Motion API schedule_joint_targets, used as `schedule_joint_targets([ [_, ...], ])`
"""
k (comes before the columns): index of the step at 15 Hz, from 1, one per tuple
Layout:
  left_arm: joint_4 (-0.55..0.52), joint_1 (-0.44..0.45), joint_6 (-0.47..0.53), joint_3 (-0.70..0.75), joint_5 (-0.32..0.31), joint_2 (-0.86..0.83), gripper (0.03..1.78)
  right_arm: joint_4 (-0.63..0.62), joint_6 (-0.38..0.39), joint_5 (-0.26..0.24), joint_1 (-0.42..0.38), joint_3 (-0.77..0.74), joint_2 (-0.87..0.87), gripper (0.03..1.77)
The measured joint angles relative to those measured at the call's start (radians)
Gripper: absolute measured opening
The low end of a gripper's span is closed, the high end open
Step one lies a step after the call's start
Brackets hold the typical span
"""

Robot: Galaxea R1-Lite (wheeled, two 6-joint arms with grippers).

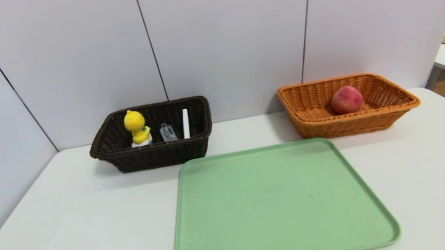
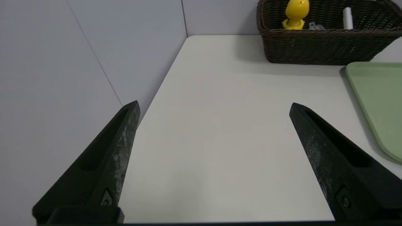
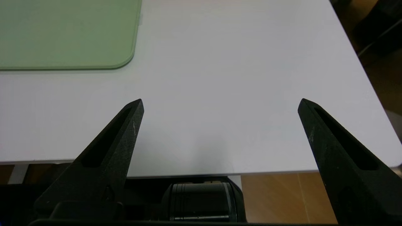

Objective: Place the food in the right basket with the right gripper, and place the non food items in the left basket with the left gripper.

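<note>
Sorting looks done, flat green plastic tray bare

Left pincer and right pincer both gape wide, holding nothing; round red-pink peach probably bruises, cup its middle.

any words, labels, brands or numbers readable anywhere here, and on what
None can be read.
Yellow duck toy: no lettering shows.
White stick: blank.
Small clear packet: any print is too small to read.
Green tray, dark basket, orange basket: no labels.
</note>
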Motion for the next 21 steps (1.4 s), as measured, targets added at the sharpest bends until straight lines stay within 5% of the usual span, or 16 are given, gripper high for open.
schedule_joint_targets([
  [3, -0.011, 0.009, 0.070, 0.072, -0.091, -0.119, 1.69, -0.276, -0.082, 0.001, 0.002, 0.163, -0.153, 1.69],
  [6, -0.084, 0.011, 0.087, 0.183, -0.115, -0.174, 1.69, -0.587, -0.116, 0.002, 0.003, 0.321, -0.204, 1.69],
  [13, -0.563, 0.012, 0.115, 0.555, -0.132, -0.194, 1.69, -1.190, -0.220, 0.013, 0.003, 0.726, -0.223, 1.69],
  [17, -0.460, 0.011, 0.091, 0.580, -0.219, -0.195, 1.69, -1.072, -0.217, -0.002, 0.003, 0.752, -0.223, 1.69],
  [21, -0.373, 0.011, 0.091, 0.581, -0.267, -0.195, 1.69, -0.916, -0.180, 0.094, 0.003, 0.753, -0.223, 1.69],
])
